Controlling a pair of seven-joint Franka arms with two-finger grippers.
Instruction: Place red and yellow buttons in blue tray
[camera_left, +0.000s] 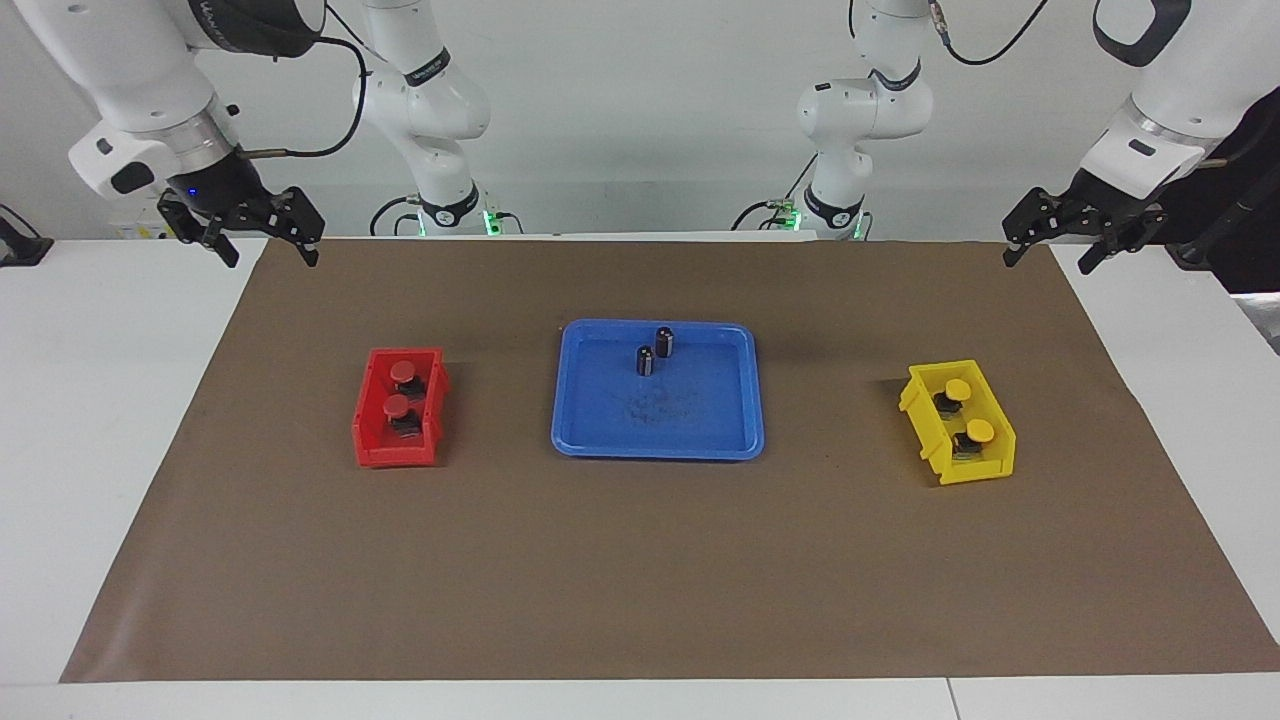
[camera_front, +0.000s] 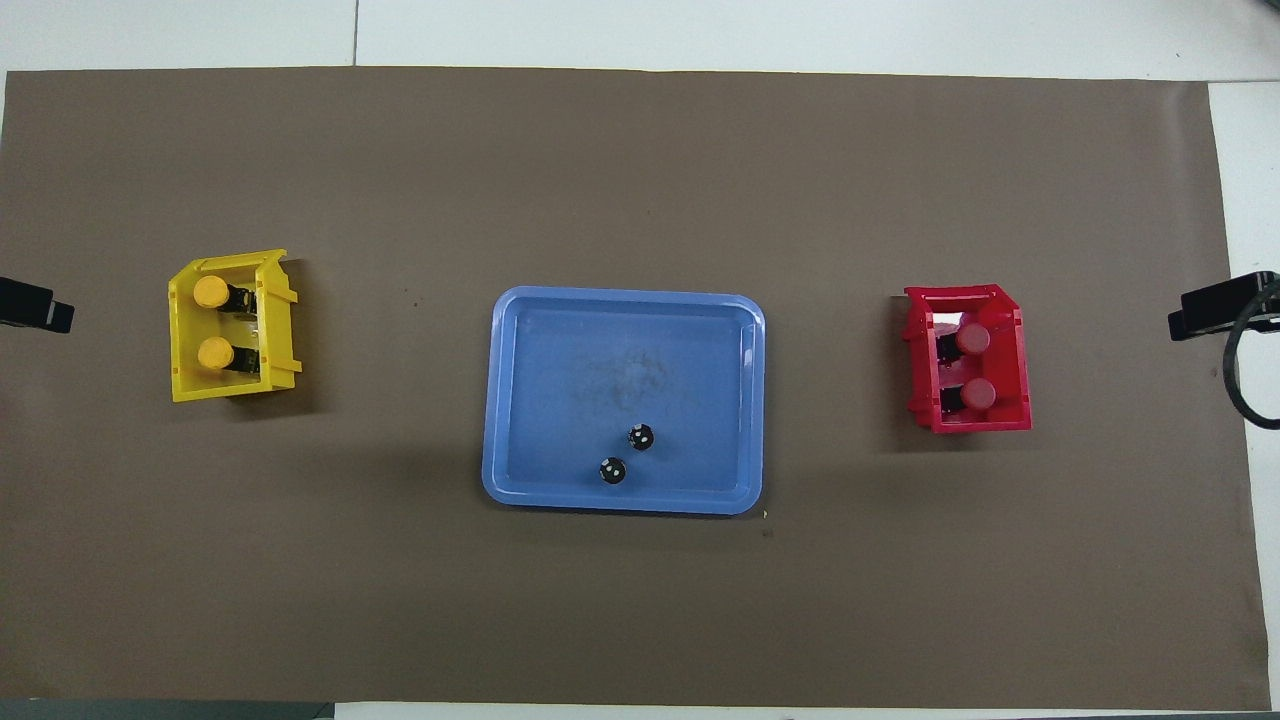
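- Two red buttons lie in a small red bin toward the right arm's end of the table, one just nearer the robots than the other.
- Two yellow buttons lie in a small yellow bin toward the left arm's end.
- None of the four buttons is in the blue tray yet; it sits flat between the bins, well apart from both.
- Two dark capless cylinders stand upright in the tray, near its rim on the robots' side.
- The right gripper hangs near the middle of the brown mat's right edge, fingers spread wide, holding nothing.
- The left gripper hangs near the middle of the mat's left edge, likewise wide open and empty.
- Likely risks: each pair lies close together within tight bin walls, so a finger may catch a wall and drag or tip the light bin, or nudge the neighbouring button.
- A round cap may slip from the fingers.
- A button set down near the cylinders could topple them.
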